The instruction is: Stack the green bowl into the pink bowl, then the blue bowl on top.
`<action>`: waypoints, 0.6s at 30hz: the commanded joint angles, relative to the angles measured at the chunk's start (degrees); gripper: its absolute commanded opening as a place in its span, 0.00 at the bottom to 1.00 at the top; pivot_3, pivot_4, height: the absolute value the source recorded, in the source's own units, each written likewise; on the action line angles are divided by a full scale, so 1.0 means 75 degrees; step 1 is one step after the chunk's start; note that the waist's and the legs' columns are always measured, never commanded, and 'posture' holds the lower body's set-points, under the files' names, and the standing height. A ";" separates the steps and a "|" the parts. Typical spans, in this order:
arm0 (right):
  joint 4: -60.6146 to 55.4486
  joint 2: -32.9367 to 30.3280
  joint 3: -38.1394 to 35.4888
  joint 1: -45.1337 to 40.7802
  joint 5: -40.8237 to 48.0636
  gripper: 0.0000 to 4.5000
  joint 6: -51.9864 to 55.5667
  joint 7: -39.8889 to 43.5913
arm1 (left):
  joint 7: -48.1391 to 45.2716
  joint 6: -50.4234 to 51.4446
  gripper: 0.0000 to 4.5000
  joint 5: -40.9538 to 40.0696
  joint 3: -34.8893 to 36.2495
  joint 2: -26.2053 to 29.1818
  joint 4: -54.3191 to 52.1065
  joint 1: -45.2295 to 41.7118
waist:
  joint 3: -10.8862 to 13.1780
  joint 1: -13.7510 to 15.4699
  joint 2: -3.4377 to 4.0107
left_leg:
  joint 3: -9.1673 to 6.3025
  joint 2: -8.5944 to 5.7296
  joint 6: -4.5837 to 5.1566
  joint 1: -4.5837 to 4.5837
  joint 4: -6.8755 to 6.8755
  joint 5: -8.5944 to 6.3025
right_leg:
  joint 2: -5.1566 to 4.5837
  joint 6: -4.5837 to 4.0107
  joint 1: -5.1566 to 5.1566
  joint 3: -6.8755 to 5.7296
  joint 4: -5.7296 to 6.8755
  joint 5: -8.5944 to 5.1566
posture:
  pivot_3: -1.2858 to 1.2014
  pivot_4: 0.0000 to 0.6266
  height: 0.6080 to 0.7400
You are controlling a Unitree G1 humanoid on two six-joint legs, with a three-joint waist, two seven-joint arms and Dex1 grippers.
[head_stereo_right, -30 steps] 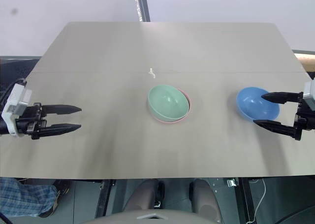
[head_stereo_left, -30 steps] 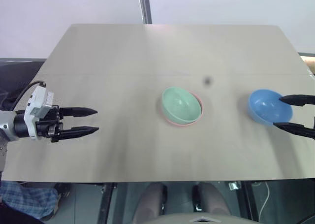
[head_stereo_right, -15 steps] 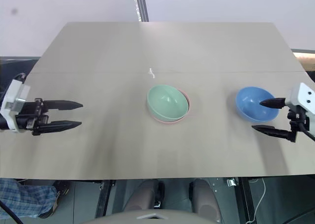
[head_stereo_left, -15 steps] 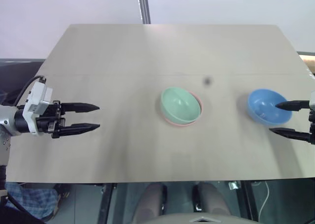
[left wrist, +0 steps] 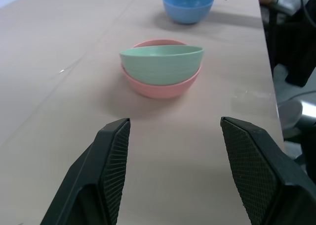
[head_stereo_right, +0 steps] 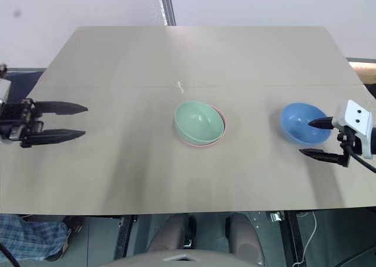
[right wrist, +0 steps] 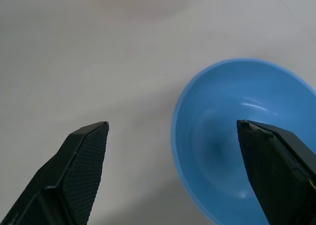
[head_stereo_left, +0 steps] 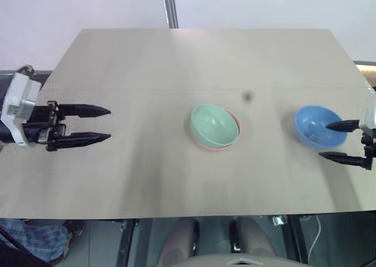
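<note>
- Two of the three bowls are already nested: the green bowl [head_stereo_left: 215, 124] sits tilted inside the pink bowl [head_stereo_left: 226, 144] near the middle of the table [head_stereo_left: 176, 61], so the first step of the task looks done.
- The blue bowl [head_stereo_left: 319, 126] stands upright by itself toward the right edge, well apart from the nested pair; it is the piece left to go on top.
- The right claw [head_stereo_right: 317, 139] is released, jaws spread wide. One finger reaches over the bowl's rim above its hollow and the other lies outside the wall, which reads as lining up to pinch the near rim; nothing is gripped yet.
- The left claw [head_stereo_left: 97, 125] is also released and empty, jaws partly apart, held above the left side of the table and aimed toward the stack, probably parked out of the way of the coming transfer.
- The green bowl's tilt may make the blue one seat unevenly.
</note>
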 commanded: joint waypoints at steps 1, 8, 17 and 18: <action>0.0011 -0.0084 -0.0004 -0.0160 -0.0009 1.00 -0.0165 0.0012 | -0.0032 -0.0264 0.68 -0.0144 -0.0165 0.0318 0.0236 -0.0178 | 0.0002 0.0000 0.0005 | 0.0000 0.0000 0.0000 0.0000 -0.0001 0.0000 | 0.0000 0.0000 0.0000 0.0000 0.0000 0.0000 | 0.52 0.24 1.00; 0.0076 -0.0118 0.0326 -0.0282 -0.0426 0.95 0.0015 -0.0434 | -0.0032 -0.0359 0.69 -0.0293 -0.0434 0.0366 0.0273 -0.0276 | 0.0005 0.0002 0.0008 | 0.0003 -0.0002 0.0000 -0.0003 0.0000 0.0000 | 0.0000 0.0000 -0.0001 0.0001 -0.0002 0.0000 | 0.52 0.24 1.00; -0.0083 -0.0217 0.0765 -0.0202 -0.1038 0.04 -0.0178 -0.0674 | -0.0032 -0.0341 0.69 -0.0287 -0.0519 0.0250 0.0245 -0.0332 | 0.0007 0.0000 0.0011 | 0.0011 -0.0001 0.0000 -0.0003 0.0000 0.0000 | 0.0005 0.0000 -0.0006 0.0001 0.0001 0.0000 | 0.52 0.24 1.00; -0.0147 -0.0182 0.0743 -0.0198 -0.0962 0.02 -0.0125 -0.0637 | -0.0032 -0.0344 0.69 -0.0285 -0.0527 0.0250 0.0249 -0.0335 | 0.0007 0.0000 0.0011 | 0.0012 -0.0001 0.0000 -0.0003 0.0000 0.0000 | 0.0005 0.0000 -0.0006 0.0000 0.0001 0.0000 | 0.52 0.24 1.00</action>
